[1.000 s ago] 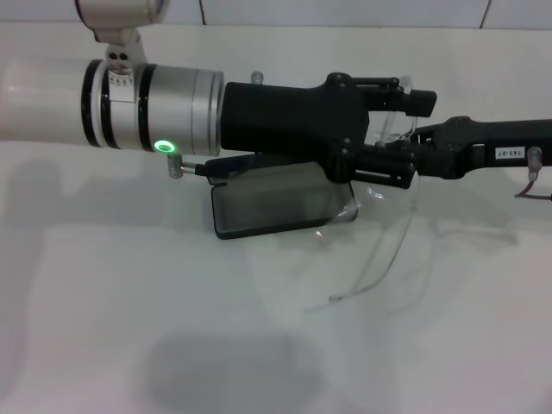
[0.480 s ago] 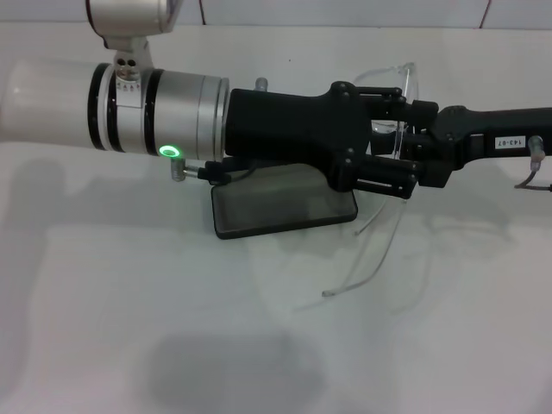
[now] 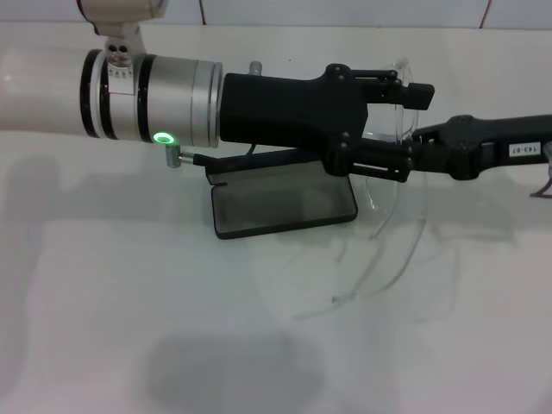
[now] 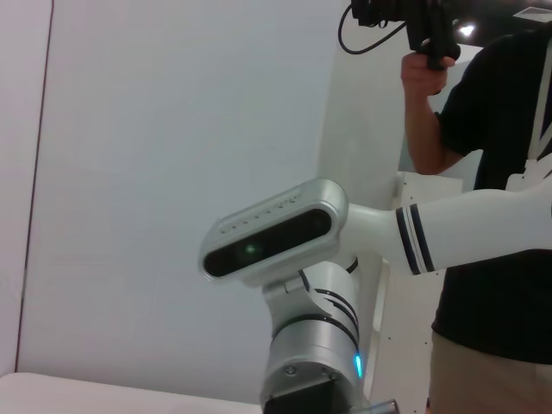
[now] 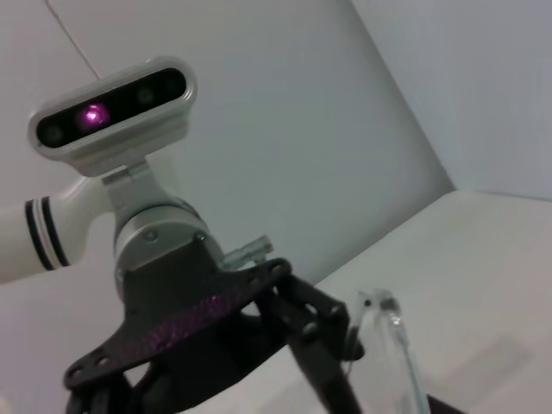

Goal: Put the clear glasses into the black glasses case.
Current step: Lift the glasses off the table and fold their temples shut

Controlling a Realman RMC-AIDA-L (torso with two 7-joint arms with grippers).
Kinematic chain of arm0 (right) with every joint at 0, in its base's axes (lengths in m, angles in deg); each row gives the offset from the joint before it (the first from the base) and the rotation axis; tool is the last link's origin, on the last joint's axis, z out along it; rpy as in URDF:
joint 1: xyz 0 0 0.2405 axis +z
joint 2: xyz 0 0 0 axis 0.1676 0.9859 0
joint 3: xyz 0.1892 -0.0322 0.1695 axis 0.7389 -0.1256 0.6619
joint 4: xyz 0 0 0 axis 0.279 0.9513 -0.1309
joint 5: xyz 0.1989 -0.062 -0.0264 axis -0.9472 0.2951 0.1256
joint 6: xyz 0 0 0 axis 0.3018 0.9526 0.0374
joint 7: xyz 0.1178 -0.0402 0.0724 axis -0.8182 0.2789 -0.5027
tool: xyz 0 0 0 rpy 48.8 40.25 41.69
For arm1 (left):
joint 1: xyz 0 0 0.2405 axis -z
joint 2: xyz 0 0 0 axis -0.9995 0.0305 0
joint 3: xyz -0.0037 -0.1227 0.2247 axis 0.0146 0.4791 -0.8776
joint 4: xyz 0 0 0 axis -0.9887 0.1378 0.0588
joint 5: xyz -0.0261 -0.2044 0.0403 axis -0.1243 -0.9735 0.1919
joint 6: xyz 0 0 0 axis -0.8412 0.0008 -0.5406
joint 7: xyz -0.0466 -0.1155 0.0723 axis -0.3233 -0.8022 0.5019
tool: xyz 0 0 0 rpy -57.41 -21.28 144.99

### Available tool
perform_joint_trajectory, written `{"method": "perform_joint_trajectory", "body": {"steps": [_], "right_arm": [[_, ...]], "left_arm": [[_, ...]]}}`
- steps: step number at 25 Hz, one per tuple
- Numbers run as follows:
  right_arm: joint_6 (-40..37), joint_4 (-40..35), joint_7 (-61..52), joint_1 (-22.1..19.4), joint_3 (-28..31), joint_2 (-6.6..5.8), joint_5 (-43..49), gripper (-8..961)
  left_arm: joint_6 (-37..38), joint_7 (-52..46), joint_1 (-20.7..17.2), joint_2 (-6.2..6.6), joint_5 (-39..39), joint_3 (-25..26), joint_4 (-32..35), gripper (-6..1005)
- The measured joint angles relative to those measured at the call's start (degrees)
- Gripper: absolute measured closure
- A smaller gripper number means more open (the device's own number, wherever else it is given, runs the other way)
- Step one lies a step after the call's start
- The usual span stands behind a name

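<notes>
The black glasses case (image 3: 285,203) lies open on the white table, its grey lining facing up, under the left arm's wrist. The clear glasses (image 3: 398,121) hang in the air just right of the case; their thin arms trail down toward the table. My right gripper (image 3: 416,153) reaches in from the right and seems shut on the glasses' front. My left gripper (image 3: 416,131) stands open, one finger above and one below the glasses' front. The right wrist view shows an end of the glasses (image 5: 392,345) beside the left gripper's black body (image 5: 216,328).
The white table (image 3: 172,328) spreads in front of and to the left of the case. In the left wrist view the right arm's wrist camera shows, and a person (image 4: 492,216) stands behind it holding a camera.
The glasses rose slightly beside the case's right end, and their dangling arms still trail down. Both grippers shifted slightly. The case stayed put.
</notes>
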Motion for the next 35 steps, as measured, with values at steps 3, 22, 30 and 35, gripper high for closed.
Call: {"method": "perform_joint_trajectory", "body": {"steps": [3,22,30,35], "right_arm": [[-1.12,0.08,-0.08,-0.23,0.23,-0.02,-0.07,836],[-0.03,-4.45,-0.40,-7.42,10.47,0.35,-2.63,837],[-8.02,-7.92,1.02,-9.61,11.88,-0.06,-10.52,837],[-8.51,-7.71,4.70,-9.38,11.94,1.02,-17.15,837]], "left_arm": [[-0.03,0.51,-0.09,-0.14,0.01,0.03,0.01,226],[3.45,1.44,-5.01,3.08,-2.21,5.60,0.35,226],[-0.17,1.47,-7.37,4.12,0.47,8.04,-0.02,226],[-1.35,1.46,-6.06,1.89,7.80,7.74,-0.04,226]]}}
